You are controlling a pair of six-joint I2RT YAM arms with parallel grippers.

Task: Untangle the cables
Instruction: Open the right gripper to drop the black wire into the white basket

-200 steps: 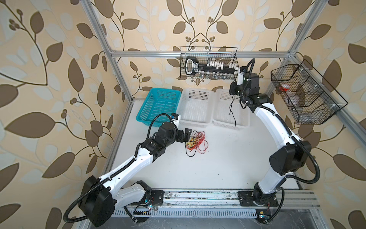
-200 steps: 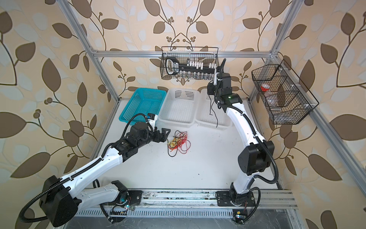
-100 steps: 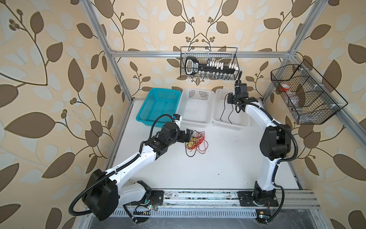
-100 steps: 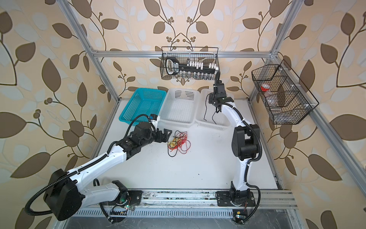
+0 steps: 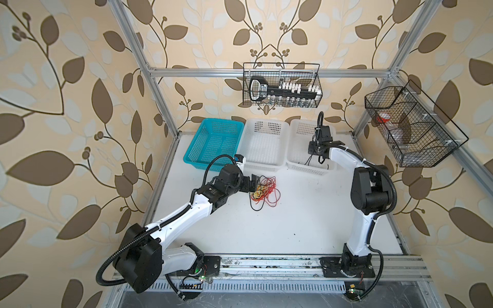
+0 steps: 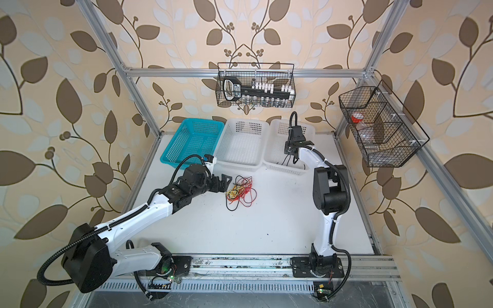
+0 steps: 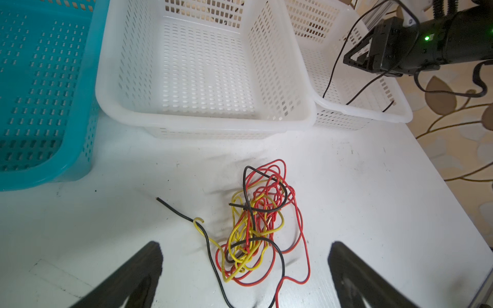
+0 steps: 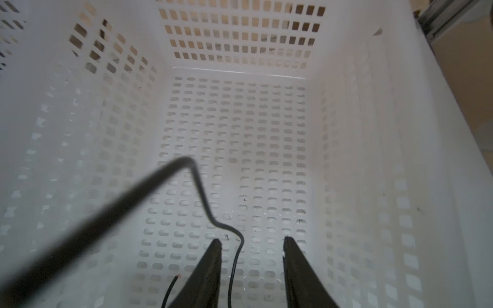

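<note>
A tangle of red, yellow and black cables (image 5: 262,188) (image 6: 240,190) (image 7: 256,226) lies on the white table. My left gripper (image 5: 250,183) (image 6: 224,182) (image 7: 245,246) stands open just left of it, and the near loops of the tangle lie between its fingers. One separate black cable (image 8: 202,197) (image 7: 333,66) (image 5: 309,160) hangs into the right white basket (image 5: 301,128) (image 8: 240,32). My right gripper (image 5: 315,150) (image 6: 290,150) (image 8: 252,240) hovers over that basket with its jaws apart. The black cable runs loosely between them and is not pinched.
A middle white basket (image 5: 264,128) (image 7: 202,122) and a teal basket (image 5: 213,128) (image 7: 45,165) stand in a row with the right one at the table's back. Black wire baskets hang on the back wall (image 5: 282,85) and the right wall (image 5: 410,128).
My right gripper has come down over the right white basket and opened, letting go of the black cable. My left gripper has stayed open beside the tangle.
</note>
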